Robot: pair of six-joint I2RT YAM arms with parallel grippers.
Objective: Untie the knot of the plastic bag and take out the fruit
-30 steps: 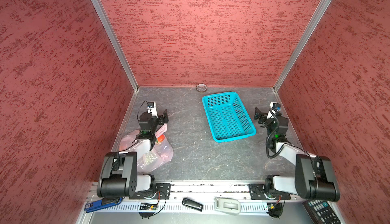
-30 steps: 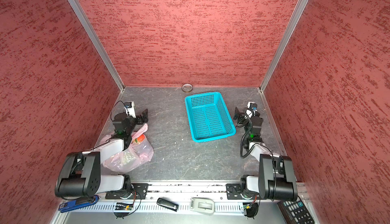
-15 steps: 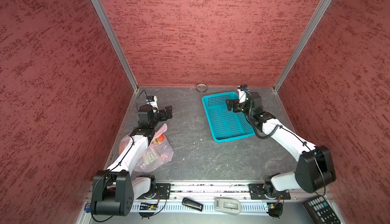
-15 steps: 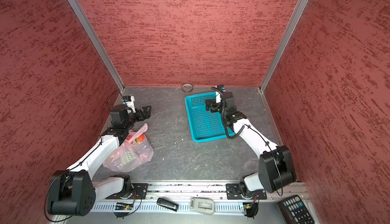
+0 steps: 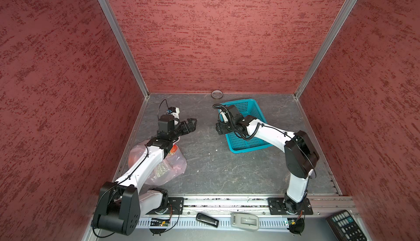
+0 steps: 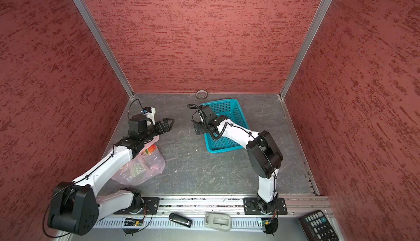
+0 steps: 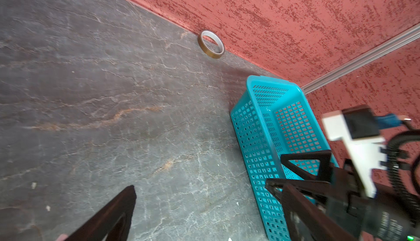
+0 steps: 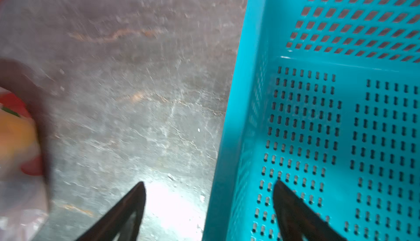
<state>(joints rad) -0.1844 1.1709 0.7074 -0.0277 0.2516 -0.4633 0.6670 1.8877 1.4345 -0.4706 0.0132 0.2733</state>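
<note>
The pale pink plastic bag (image 5: 172, 168) (image 6: 147, 167) lies at the front left, partly under my left arm. An orange fruit (image 5: 174, 149) (image 6: 151, 149) and a green bumpy one (image 6: 136, 170) show through the bag. The knot is hidden under the left arm. My left gripper (image 5: 192, 123) (image 6: 169, 122) (image 7: 200, 186) hangs open and empty over bare floor, beyond the bag. My right gripper (image 5: 220, 129) (image 6: 197, 130) (image 8: 209, 183) stands open and empty astride the basket's left rim. The bag (image 8: 16, 205) and the orange fruit (image 8: 13, 133) sit blurred at that view's edge.
A teal perforated basket (image 5: 247, 149) (image 6: 223, 149) (image 7: 256, 137) (image 8: 341, 115) stands at the back right with nothing in it. A tape roll (image 5: 217, 94) (image 7: 211, 44) leans on the back wall. Red walls close three sides. A calculator (image 5: 345, 226) and small devices (image 5: 206, 219) lie by the front rail.
Both arms have unfolded from their rest poses. The left gripper swung toward the middle, past the bag. The right gripper came over the basket to its left rim.
</note>
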